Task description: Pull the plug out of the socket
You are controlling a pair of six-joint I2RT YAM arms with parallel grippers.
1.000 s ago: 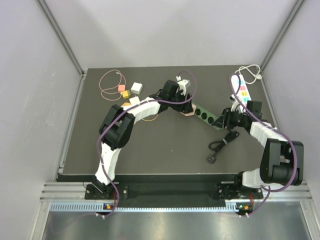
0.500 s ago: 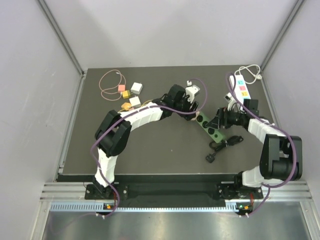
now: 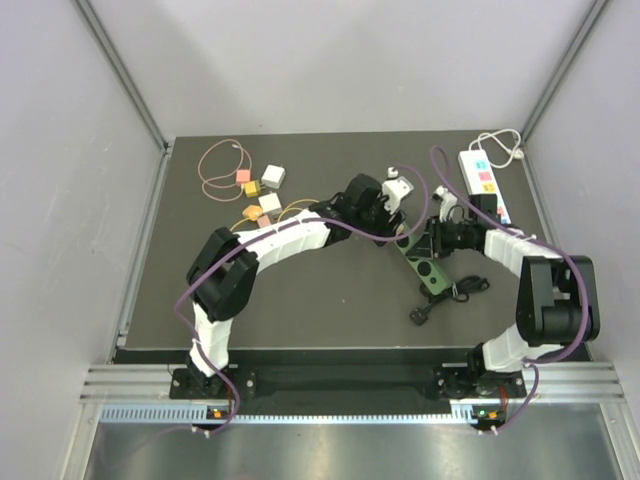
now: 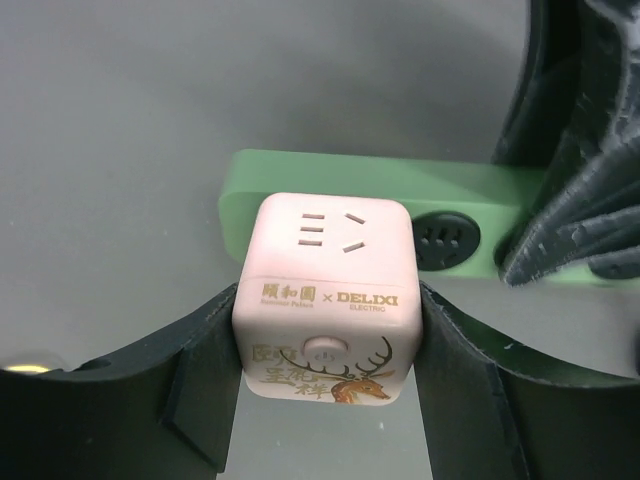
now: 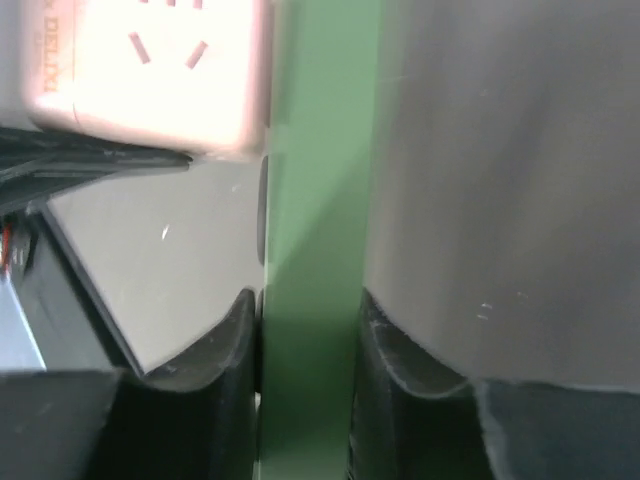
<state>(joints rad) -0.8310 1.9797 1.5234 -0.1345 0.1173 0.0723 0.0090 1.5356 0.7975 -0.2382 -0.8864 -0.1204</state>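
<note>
— Left gripper [image 4: 325, 335], what has it got?
— Its 2 black fingers [image 4: 205, 350] press on opposite sides of the pink cube plug [image 4: 325, 265], so it is clamped on that cube, at a middling width.
— And the right gripper [image 5: 308, 345]?
— Closed narrow on the green socket strip [image 5: 320, 150], 1 finger on each long edge.
— Where does the plug sit?
— At 1 end of the strip, its back flat against the green face. 1 round socket [image 4: 445, 240] shows just beside it. I cannot tell whether its pins are in or out.
— And on the table [image 3: 330, 310]?
— Right of centre, between the 2 wrists, with the strip lying slanted. A black cable [image 3: 445, 298] lies just beside its near end.
— Anything else?
— A white power strip [image 3: 484, 180] at the far right corner, and small cubes [image 3: 262, 188] with a looped cord [image 3: 218, 165] at the far left, well apart from both grippers.
</note>
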